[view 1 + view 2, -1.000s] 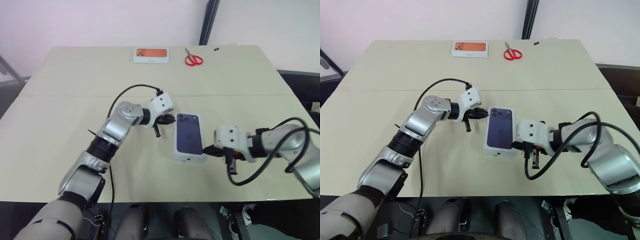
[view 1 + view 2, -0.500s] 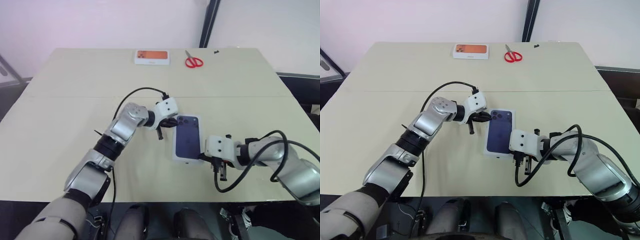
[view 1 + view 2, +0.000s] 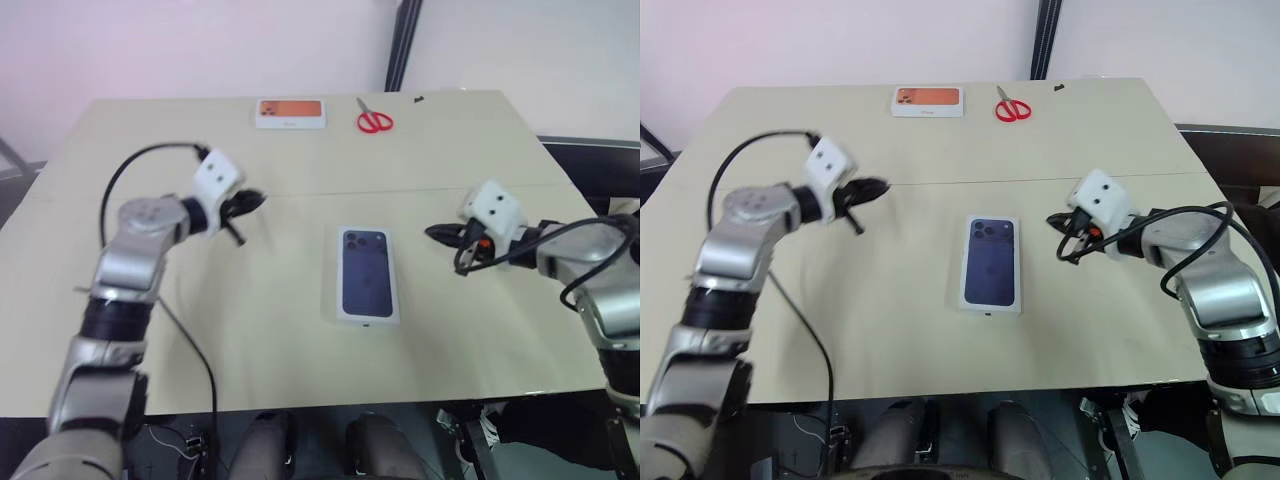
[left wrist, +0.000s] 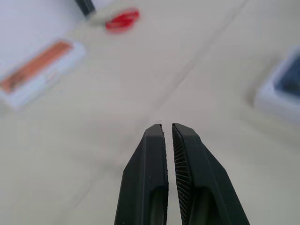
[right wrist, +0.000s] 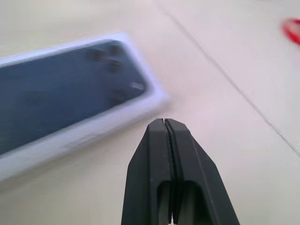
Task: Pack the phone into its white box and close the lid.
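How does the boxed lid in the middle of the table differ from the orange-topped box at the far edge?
The lid shows a dark blue phone picture; the orange-topped box has an orange face. The lid lies lengthwise toward the robot at the table's middle; the orange-topped box lies crosswise at the far edge, near the scissors. Both are flat, white-edged and untouched.

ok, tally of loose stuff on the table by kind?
Phone boxes: 2, the lid with the blue phone picture mid-table, and the orange-top box at the far edge
Scissors: 1, red handles, beside the orange-top box
Total: 3
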`<state>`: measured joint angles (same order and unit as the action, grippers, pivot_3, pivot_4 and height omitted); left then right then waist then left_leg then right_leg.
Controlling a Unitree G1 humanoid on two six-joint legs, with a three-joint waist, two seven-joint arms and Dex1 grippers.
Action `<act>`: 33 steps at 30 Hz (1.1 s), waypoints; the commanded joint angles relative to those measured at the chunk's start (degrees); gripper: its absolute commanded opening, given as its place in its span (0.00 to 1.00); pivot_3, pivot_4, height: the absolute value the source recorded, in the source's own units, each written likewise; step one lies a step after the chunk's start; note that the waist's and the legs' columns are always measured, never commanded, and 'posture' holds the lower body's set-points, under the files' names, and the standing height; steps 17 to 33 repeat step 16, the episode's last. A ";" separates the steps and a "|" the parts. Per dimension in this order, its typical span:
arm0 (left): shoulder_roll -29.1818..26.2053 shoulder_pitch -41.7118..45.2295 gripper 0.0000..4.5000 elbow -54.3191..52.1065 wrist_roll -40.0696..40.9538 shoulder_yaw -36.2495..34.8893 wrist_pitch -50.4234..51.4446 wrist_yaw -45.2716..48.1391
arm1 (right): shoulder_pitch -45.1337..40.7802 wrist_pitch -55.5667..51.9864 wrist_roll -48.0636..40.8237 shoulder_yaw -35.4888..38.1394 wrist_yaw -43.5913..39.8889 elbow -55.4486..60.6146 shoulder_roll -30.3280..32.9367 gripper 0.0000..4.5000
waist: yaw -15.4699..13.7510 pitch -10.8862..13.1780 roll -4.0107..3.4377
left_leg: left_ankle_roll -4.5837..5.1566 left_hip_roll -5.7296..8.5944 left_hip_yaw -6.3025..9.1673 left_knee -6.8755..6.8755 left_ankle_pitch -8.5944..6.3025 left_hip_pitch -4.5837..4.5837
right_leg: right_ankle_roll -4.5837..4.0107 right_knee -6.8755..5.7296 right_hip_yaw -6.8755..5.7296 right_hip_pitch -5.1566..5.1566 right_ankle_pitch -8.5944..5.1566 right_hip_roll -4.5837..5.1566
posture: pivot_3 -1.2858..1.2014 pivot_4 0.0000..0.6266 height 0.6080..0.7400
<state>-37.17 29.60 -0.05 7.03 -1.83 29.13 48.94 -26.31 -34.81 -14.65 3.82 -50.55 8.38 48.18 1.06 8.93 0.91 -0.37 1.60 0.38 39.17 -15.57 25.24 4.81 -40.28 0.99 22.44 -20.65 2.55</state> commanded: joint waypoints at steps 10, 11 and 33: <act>-2.42 -20.81 0.08 -15.95 7.16 -14.09 3.33 -6.00 | -5.18 11.61 -0.63 1.70 -3.96 -20.27 -2.24 0.01 | -1.54 0.01 0.00 | 0.05 0.02 0.00 0.06 -0.03 0.01 | 0.00 0.08 -0.04 -0.12 0.00 0.07 | 0.52 0.24 1.00; -2.09 -21.51 0.08 -16.56 7.32 -13.87 3.26 -6.56 | -5.26 11.93 -0.72 1.53 -4.49 -20.87 -2.33 0.01 | -1.49 0.01 0.00 | 0.05 0.01 -0.01 0.06 -0.03 0.00 | 0.00 0.07 -0.04 -0.11 0.00 0.07 | 0.52 0.24 1.00; -1.17 -22.88 0.08 -18.38 7.98 -13.39 3.83 -9.07 | -5.92 10.99 -1.53 0.89 -6.14 -20.27 -3.33 0.01 | -1.25 0.00 -0.01 | 0.05 0.01 -0.01 0.05 -0.03 0.00 | 0.00 0.06 -0.04 -0.10 0.00 0.06 | 0.52 0.24 1.00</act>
